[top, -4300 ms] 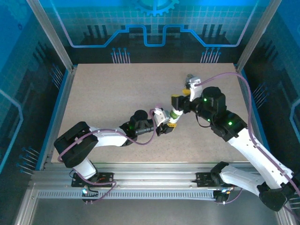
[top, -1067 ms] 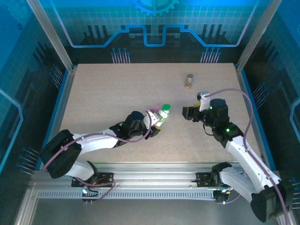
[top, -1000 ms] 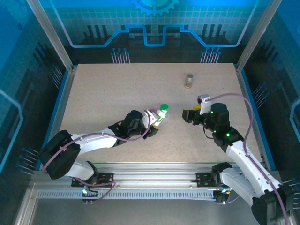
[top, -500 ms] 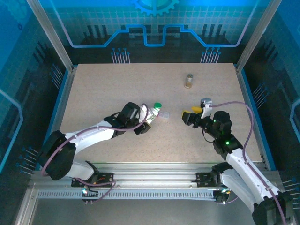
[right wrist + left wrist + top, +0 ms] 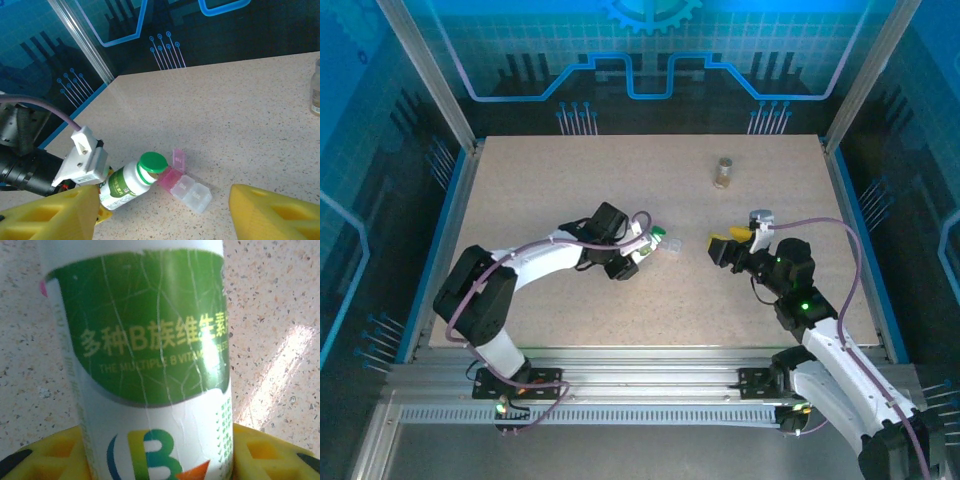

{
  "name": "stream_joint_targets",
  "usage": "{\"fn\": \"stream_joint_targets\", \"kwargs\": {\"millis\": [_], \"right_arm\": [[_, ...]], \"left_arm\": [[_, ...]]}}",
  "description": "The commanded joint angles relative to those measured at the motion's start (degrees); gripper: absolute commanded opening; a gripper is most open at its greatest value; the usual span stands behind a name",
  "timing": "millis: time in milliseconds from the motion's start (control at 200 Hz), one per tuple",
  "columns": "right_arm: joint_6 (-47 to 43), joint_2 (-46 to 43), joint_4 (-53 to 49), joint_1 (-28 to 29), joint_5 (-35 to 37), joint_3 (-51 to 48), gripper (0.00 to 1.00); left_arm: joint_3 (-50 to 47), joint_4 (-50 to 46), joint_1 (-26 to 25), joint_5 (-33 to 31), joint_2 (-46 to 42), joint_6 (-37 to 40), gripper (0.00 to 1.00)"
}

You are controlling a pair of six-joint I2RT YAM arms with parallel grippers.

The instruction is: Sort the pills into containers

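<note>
Jaws of the left gripper point(image 5: 641, 250) are closed on the white bottle point(image 5: 125, 182), held tilted low over the table point(image 5: 540, 180) with its green cap point(image 5: 152, 163) just beside the pink end of the small clear pill box point(image 5: 190, 191) (that end's lid stands up). On the box's other side the right gripper point(image 5: 716, 247) hangs near, jaws spread wide and empty. Well apart, farther back, the amber bottle point(image 5: 724, 172) stands upright.

speckled beige table point(image 5: 540, 180), blue-lit wall panels point(image 5: 520, 50) (circuit pattern)
</note>
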Motion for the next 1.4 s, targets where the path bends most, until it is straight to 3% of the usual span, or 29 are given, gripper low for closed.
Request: {"fn": "stream_joint_targets", "kwargs": {"millis": [0,480,1071,1391], "right_arm": [[0.58,-0.80,1.71,0.45,-0.49,-0.98,0.70],[1.09,-0.67,1.80,0.49,-0.85,-1.14,0.70],[1.45,-0.98,2.14,0.45,-1.08,-1.49,0.70],[1.62,-1.15,2.38,0.59,-1.07,-1.77,0.70]], "left_arm": [[4.29,-7.14,0.35,1.51,2.58,4.26,0.00],[13.16,-17.72,0.54,-8.05,7.92,10.20,0.00],[18.99,-20.34,-2.08,-23.38,12.14,20.91,0.00],[21.30,-22.12,-4.79,-27.57,13.87,24.59,0.00]]}}
